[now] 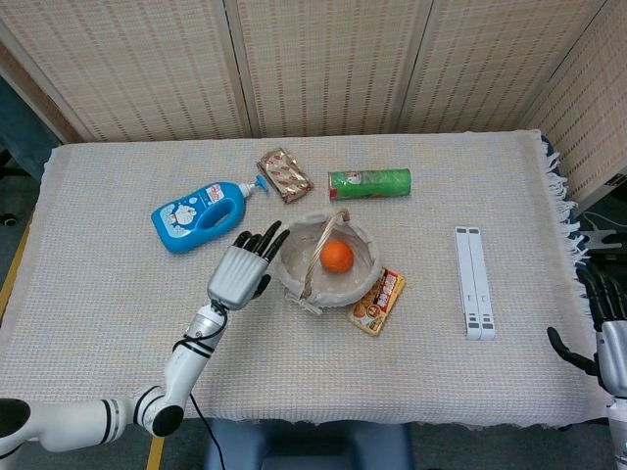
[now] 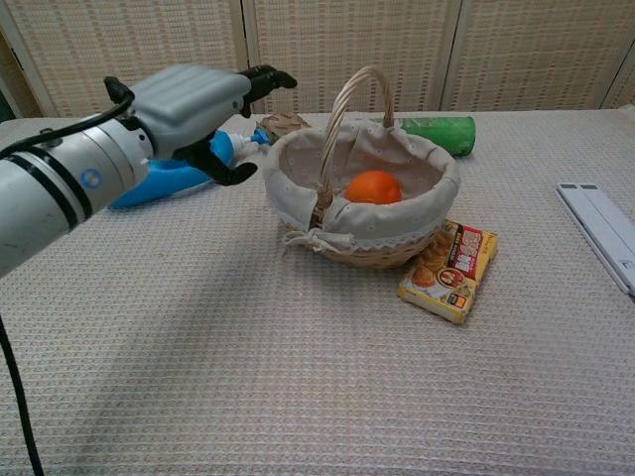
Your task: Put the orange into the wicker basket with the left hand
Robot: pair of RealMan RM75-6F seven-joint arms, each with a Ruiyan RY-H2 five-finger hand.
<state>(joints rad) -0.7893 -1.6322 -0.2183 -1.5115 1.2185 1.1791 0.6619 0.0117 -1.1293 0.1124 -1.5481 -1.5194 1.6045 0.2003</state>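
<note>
The orange [image 1: 337,256] [image 2: 374,186] lies inside the cloth-lined wicker basket [image 1: 362,279] [image 2: 397,243] at the table's middle, just right of the arched handle. My left hand [image 1: 241,271] [image 2: 193,104] hovers to the left of the basket's rim, fingers spread and holding nothing. My right hand [image 1: 605,338] shows only at the head view's lower right edge, off the table; its fingers are spread and hold nothing.
A blue detergent bottle [image 1: 199,215] [image 2: 164,174] lies behind the left hand. A snack packet [image 1: 284,174] and a green can [image 1: 369,182] [image 2: 435,133] lie beyond the basket. A noodle packet [image 1: 378,302] [image 2: 449,270] touches the basket's right side. A white stand [image 1: 471,282] lies farther right.
</note>
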